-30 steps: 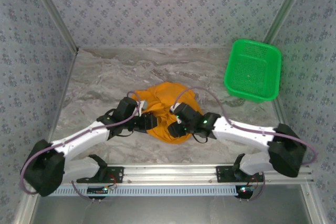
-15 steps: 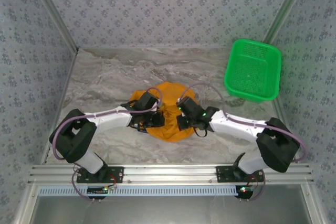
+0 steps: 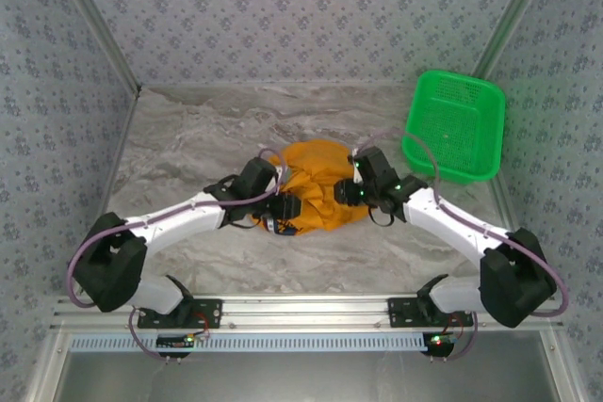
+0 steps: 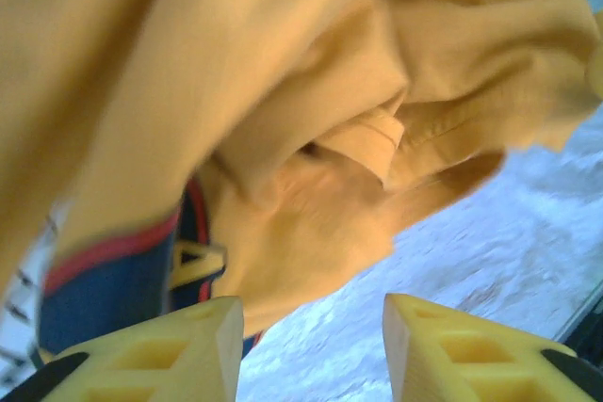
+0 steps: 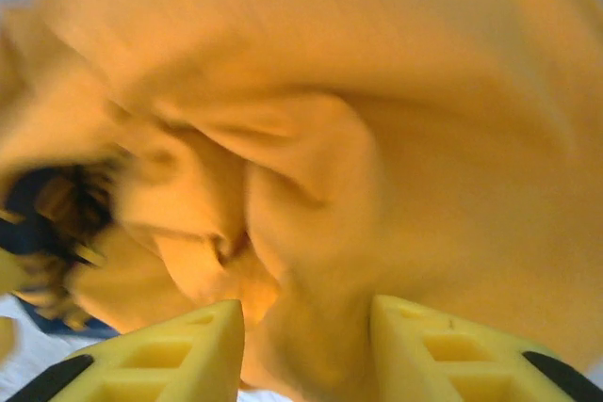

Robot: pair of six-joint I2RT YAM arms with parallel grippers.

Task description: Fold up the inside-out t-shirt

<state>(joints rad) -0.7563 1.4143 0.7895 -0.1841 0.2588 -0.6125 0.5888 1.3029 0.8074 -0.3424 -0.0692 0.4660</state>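
last sec both arms swung further out over the counter [image 3: 188, 148] and the t-shirt [image 3: 320, 176] got nudged along w/ them, but it's still a crumpled ball sitting between the 2 sets of fingers. left fingers [image 4: 160, 350] are apart w/ nothing between them, cloth just ahead, a blue/red print [image 4: 113, 280] peeking out. right fingers [image 5: 443, 345] are apart too, cloth at the tips, not pinched. imo no fold started, prob hunting for an edge

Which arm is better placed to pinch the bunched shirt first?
Right, probably. The right gripper is open with t-shirt cloth across its gap; the left gripper is open too, but its gap shows mostly bare table.
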